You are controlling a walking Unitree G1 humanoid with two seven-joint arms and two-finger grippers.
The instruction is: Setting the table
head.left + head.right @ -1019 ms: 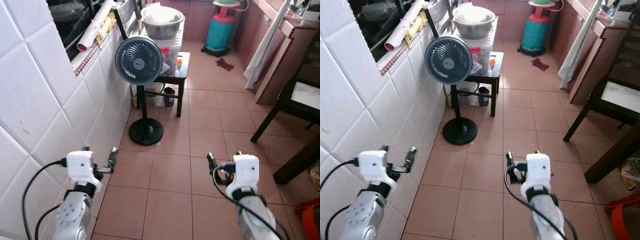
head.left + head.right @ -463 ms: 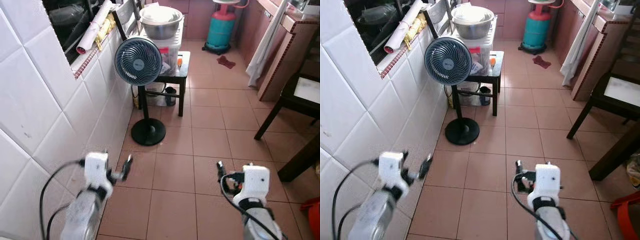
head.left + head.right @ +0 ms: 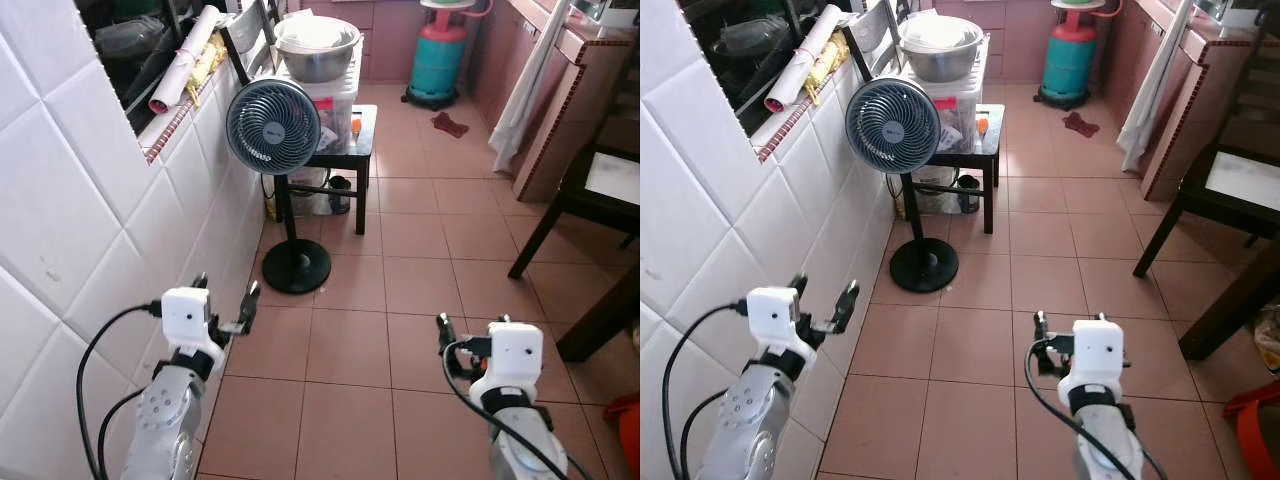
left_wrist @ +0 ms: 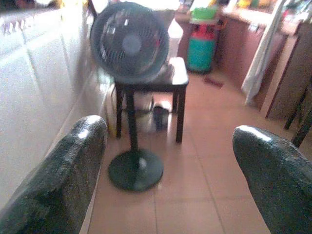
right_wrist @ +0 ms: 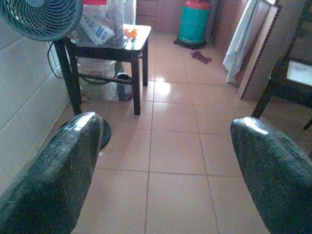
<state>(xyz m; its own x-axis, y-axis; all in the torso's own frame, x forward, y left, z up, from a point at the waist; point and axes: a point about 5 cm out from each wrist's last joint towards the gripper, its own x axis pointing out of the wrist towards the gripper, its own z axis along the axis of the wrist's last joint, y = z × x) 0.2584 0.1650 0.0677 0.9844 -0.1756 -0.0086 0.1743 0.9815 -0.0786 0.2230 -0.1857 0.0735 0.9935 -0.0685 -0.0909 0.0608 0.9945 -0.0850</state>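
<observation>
While no tableware is held yet, both arms are carried forward at the bottom of the frame, presumably as a ready posture for walking: left gripper (image 3: 224, 304) at lower left beside the tiled wall (image 3: 90, 200), right gripper (image 3: 462, 348) at lower right over the floor tiles (image 3: 400, 280). In the wrist views each pair of fingers (image 4: 73, 161) is seen spread wide w/ nothing between; same for the right fingers (image 5: 53, 165). A pedestal fan (image 3: 273, 128) is stood at upper centre, just in front of a small black chair (image 3: 345, 150) bearing a plastic box and metal bowls (image 3: 318, 45), prob. stored there rather than set out. A gas cylinder (image 3: 441, 55) is placed at top, towards the right. The dark table (image 3: 600, 195) at the right edge is judged the likely one to be set; its top is mostly cut off, so no dishes can be confirmed. Vs. 0.5 s ago: the left arm, then blurred in motion, is now sharp and shifted slightly left; the right arm is nearly unchanged; the scene is shifted only slightly, i.e. small camera motion.
</observation>
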